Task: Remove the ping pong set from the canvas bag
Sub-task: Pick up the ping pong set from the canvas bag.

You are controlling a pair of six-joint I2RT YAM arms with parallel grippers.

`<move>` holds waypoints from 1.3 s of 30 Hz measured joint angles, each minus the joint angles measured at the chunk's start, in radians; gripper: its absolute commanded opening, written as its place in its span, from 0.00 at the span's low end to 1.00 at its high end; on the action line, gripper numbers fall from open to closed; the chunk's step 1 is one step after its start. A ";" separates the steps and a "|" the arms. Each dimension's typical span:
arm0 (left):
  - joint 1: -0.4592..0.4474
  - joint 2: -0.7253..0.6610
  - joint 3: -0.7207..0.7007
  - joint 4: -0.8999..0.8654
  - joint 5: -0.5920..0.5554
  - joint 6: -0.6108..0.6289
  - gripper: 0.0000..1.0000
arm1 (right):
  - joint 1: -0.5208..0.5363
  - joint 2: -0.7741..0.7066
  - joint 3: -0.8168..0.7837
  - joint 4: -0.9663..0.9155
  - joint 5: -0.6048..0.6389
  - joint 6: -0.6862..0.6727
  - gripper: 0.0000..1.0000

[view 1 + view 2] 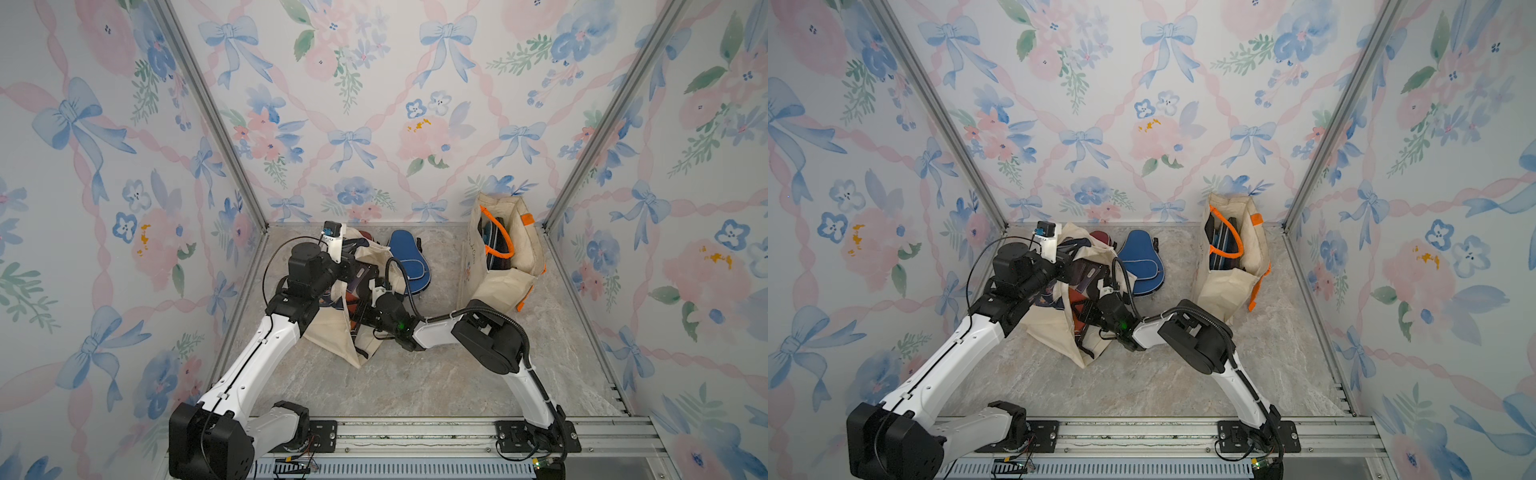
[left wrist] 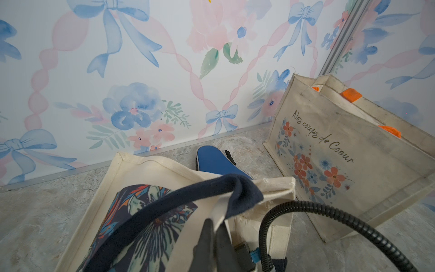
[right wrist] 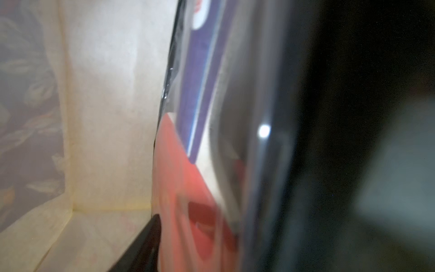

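The cream canvas bag (image 1: 332,340) (image 1: 1054,332) lies on its side at the left, mouth toward the middle. My left gripper (image 2: 215,223) is shut on the bag's cream rim (image 2: 226,207) beside its navy handle (image 2: 188,193). My right gripper (image 1: 363,309) reaches into the bag's mouth. One black finger (image 3: 146,242) rests against a see-through pouch holding a red paddle (image 3: 179,188) and a purple card (image 1: 360,276); the other finger is hidden. A blue paddle case (image 1: 409,257) (image 2: 211,160) lies on the floor behind the bag, with a maroon case (image 1: 1100,237) beside it.
A second cream bag (image 1: 486,286) (image 2: 329,153) with orange handles (image 1: 498,237) and a flower print stands upright at the back right, with dark items inside. Flowered walls close in the back and both sides. The right arm's black cable (image 2: 306,207) arches over the bag.
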 measured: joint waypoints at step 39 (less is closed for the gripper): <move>0.296 -0.193 -0.043 0.051 -0.240 -0.190 0.00 | 0.038 -0.845 -0.494 -0.096 0.204 -0.454 0.08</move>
